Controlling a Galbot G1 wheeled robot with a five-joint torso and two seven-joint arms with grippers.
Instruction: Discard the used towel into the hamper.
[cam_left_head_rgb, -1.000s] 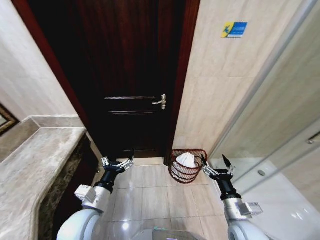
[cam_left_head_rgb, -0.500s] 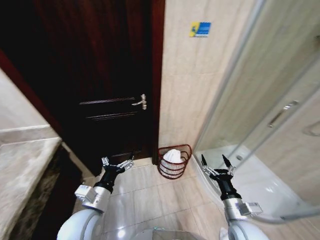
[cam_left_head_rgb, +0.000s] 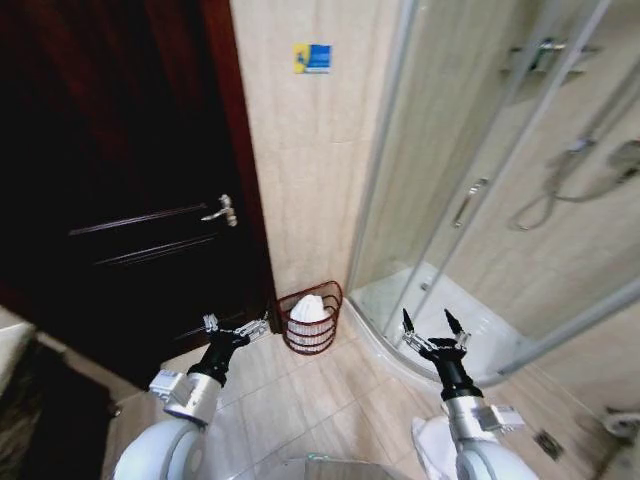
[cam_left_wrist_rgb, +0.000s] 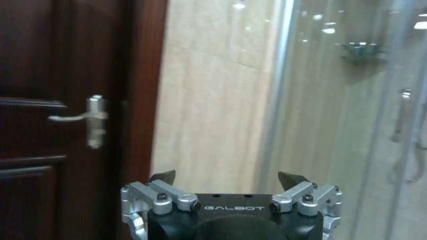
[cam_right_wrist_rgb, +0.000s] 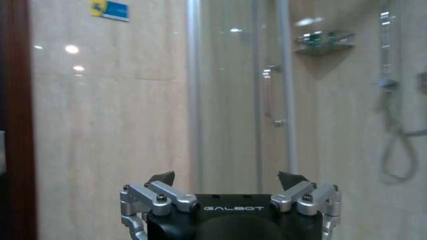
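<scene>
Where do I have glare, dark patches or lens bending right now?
Head view: the door is nearly black, the shower frame bows with the wide lens, and the basket is evenly lit. Left wrist view: soft, hazy glass. Right wrist view: lamp spots glint on the wall tile.

I'm in a bathroom here: glass shower stall with a curved tray, shower hose on the tiled wall, a dark wooden door with a lever handle, glossy floor tiles, and a wire hamper by the wall.
</scene>
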